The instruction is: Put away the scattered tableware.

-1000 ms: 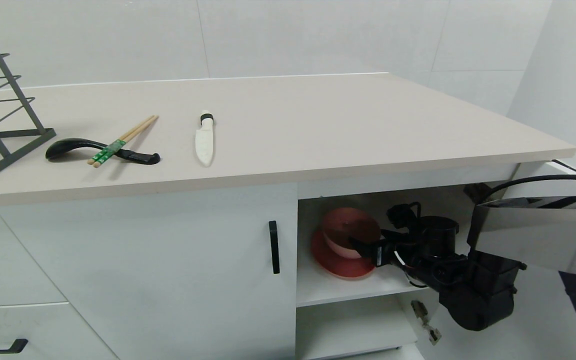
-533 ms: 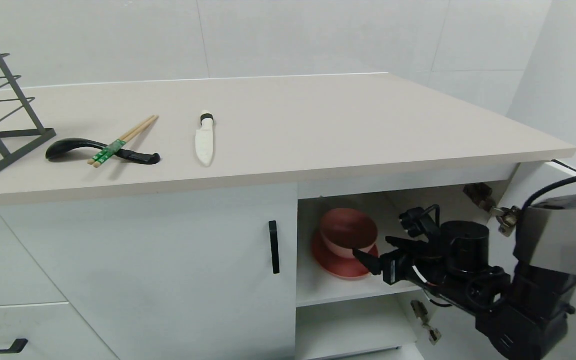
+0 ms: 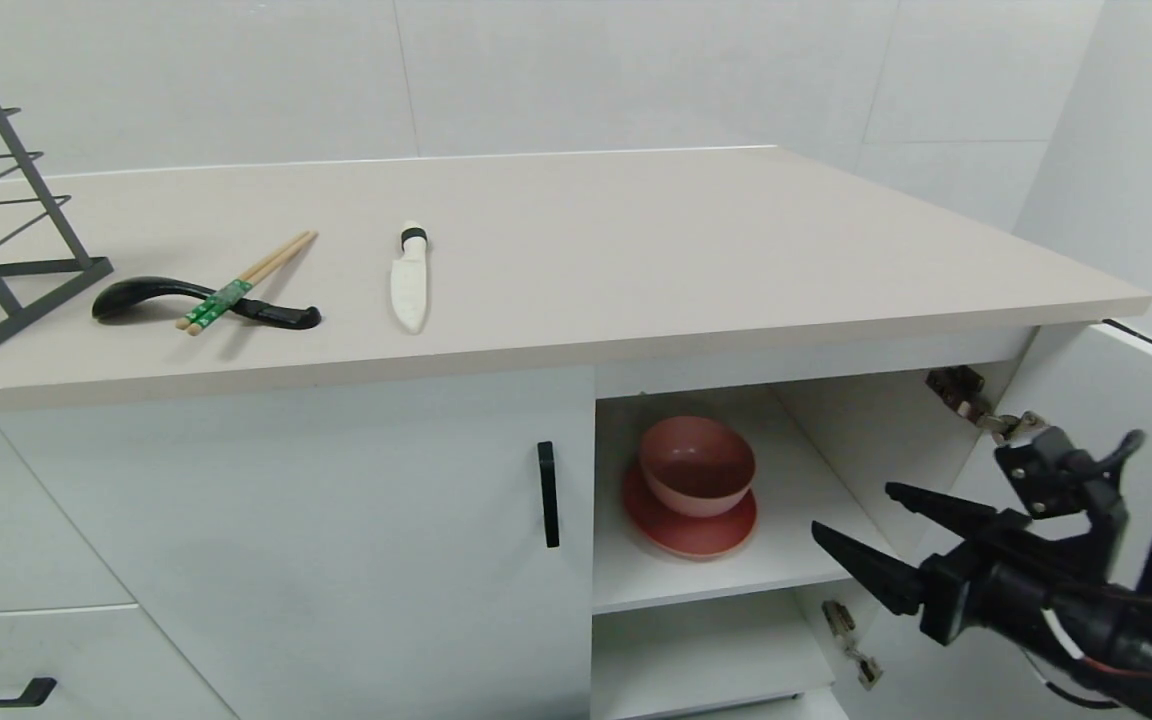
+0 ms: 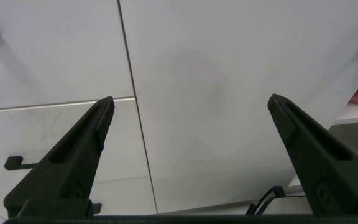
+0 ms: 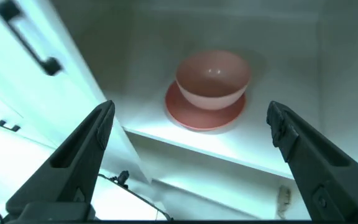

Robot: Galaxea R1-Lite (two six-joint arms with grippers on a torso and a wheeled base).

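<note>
Beige countertop [image 3: 636,230] against white tiled wall [image 3: 636,70]; right hand [image 3: 850,508] and left hand [image 4: 190,99] wide, empty.

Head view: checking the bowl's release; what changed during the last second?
The right pincer let go of the pink bowl and drew back out of the cabinet, open. The bowl settled level on the red plate. The spoon, chopsticks and knife lie unmoved.

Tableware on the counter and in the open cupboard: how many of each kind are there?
Spoon: 1
Chopsticks: 2, lying across the spoon
Knife: 1
Bowl: 1
Plate: 1, under the bowl
Total: 6
</note>
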